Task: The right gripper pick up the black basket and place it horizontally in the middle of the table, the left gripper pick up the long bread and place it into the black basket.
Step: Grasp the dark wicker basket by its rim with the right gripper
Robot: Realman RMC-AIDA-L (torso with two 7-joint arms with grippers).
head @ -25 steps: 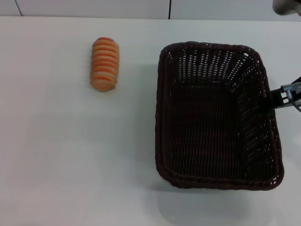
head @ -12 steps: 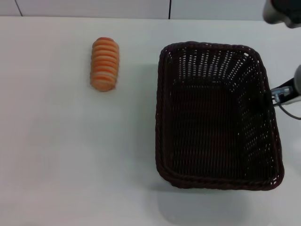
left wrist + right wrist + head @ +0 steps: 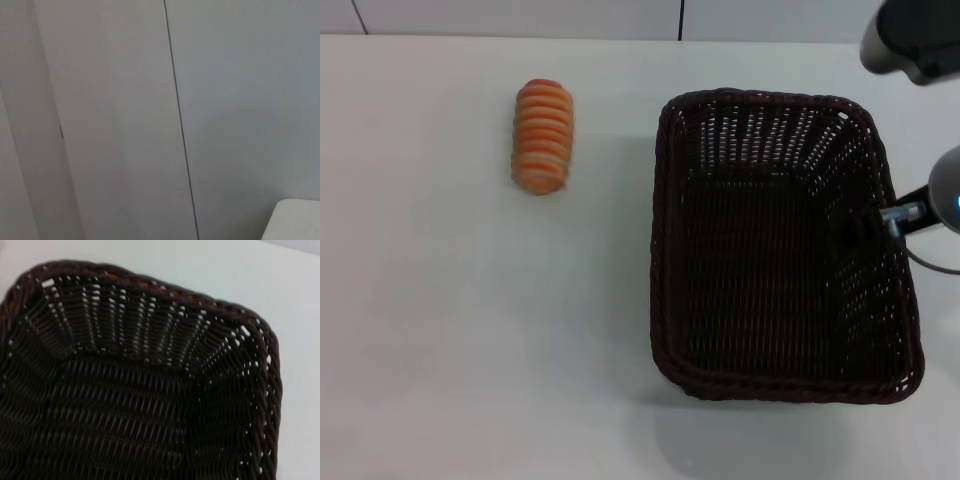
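Note:
The black basket [image 3: 782, 245] stands on the right half of the white table [image 3: 470, 330], its long side running away from me. It fills the right wrist view [image 3: 130, 390], seen from close above its inside. The long bread [image 3: 542, 135] lies at the far left of the table, well apart from the basket. My right gripper [image 3: 876, 220] reaches in from the right edge and sits at the basket's right rim, partly over the inside. The right arm's grey joint [image 3: 945, 195] shows a blue light. My left gripper is out of view.
The right arm's dark casing [image 3: 915, 35] hangs over the far right corner. The left wrist view shows only pale wall panels [image 3: 125, 120] and a corner of the white table [image 3: 295, 220]. The table's far edge [image 3: 620, 38] meets the wall.
My right arm has moved leftward into view, bringing the gripper from outside the basket's right rim to over it. The basket and the bread have not moved.

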